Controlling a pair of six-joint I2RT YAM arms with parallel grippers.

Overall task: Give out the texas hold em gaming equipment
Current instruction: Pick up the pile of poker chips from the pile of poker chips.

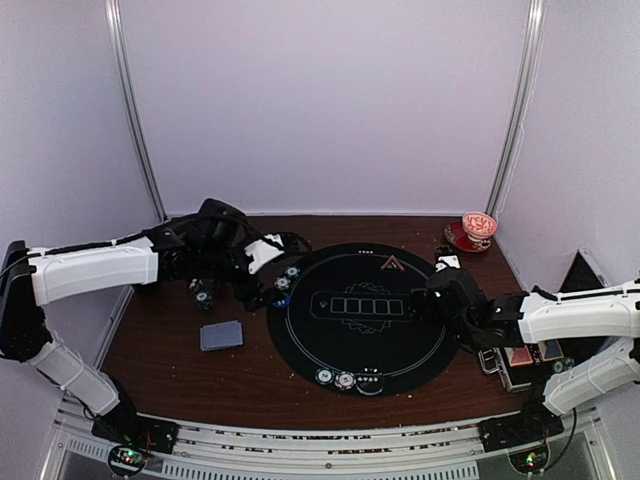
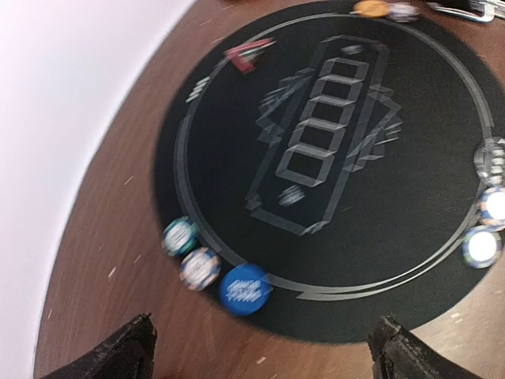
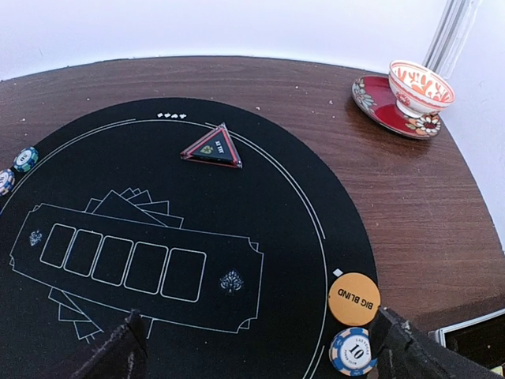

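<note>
White walls close in a brown wooden table (image 1: 180, 360) with a round black mat (image 1: 400, 340) at its middle. From above, the left gripper (image 1: 275, 280) hangs over the mat's 9 o'clock edge, beside striped chips (image 1: 291, 272) and a blue disc (image 1: 283, 298). Three near chips (image 1: 345, 380) sit at the mat's 6 o'clock. The card deck (image 1: 221, 335) lies on bare wood off the mat toward 8 o'clock, its long axis running roughly 9 to 3. The right gripper (image 1: 440, 290) sits at the mat's 3 o'clock edge.

The left wrist view is blurred. Its fingers (image 2: 126, 351) stand wide apart with nothing between them, above the blue disc and a teal chip (image 2: 180, 234). That seat looks served. The deck can probably wait, while the left gripper stays by the chips and the blue disc.

In the right wrist view the jaws are likewise apart and empty. The orange disc (image 3: 353, 298), marked BIG BLIND, lies at the mat's rim with a white-faced chip (image 3: 352, 351) just beside it. The red triangle marker (image 3: 213, 148) points its apex to 12 o'clock, toward the far wall. The cup (image 3: 420, 85) on its saucer (image 3: 377, 99) stands off the mat at 1 o'clock.
</note>
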